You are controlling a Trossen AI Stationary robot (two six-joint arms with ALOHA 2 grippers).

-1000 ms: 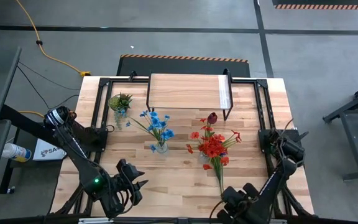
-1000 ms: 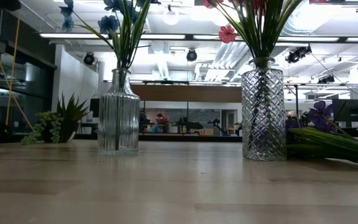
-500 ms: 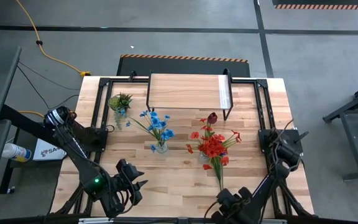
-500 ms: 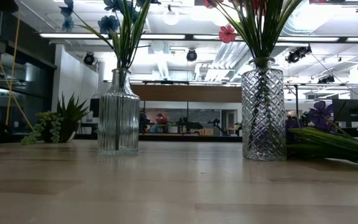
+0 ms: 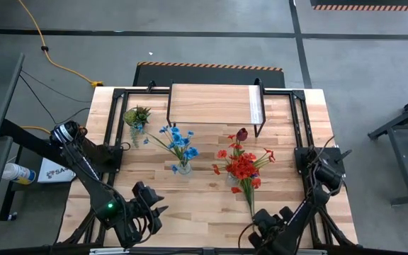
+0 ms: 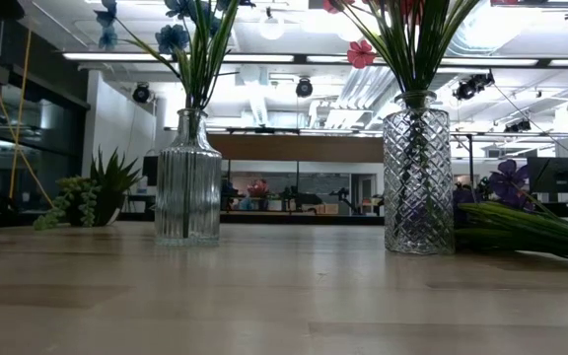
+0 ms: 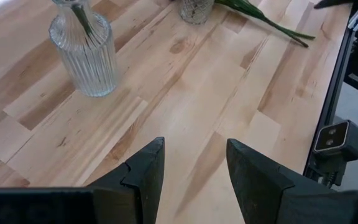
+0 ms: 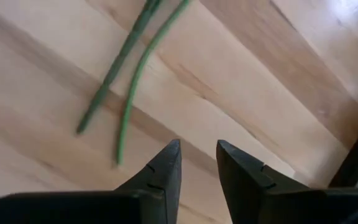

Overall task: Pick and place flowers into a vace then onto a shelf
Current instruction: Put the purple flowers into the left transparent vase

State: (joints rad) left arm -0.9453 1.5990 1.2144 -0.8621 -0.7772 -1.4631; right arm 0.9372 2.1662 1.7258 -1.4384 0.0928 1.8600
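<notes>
Blue flowers (image 5: 179, 142) stand in a ribbed glass vase (image 6: 187, 177). Red flowers (image 5: 243, 168) stand in a diamond-cut glass vase (image 6: 418, 173). More flowers lie loose on the table to that vase's right (image 6: 531, 222), one with a purple bloom (image 6: 508, 180); their thin green stem ends (image 8: 120, 87) point at the near edge. My right gripper (image 8: 197, 146) hovers just beside these stem ends, pointing steeply down, narrowly open and holding nothing. My left gripper (image 7: 194, 168) waits open over the near left of the table (image 5: 151, 207). The shelf (image 5: 211, 105) stands at the far edge.
A small green potted plant (image 5: 137, 115) sits at the far left beside the shelf. Dark frame rails (image 5: 299, 134) run along the table's sides. Bare planks lie between the two vases and the near edge (image 7: 185, 93).
My right gripper has sunk a little toward the table by the loose stems' ends and tipped more steeply downward. The flowers and vases have not moved.
</notes>
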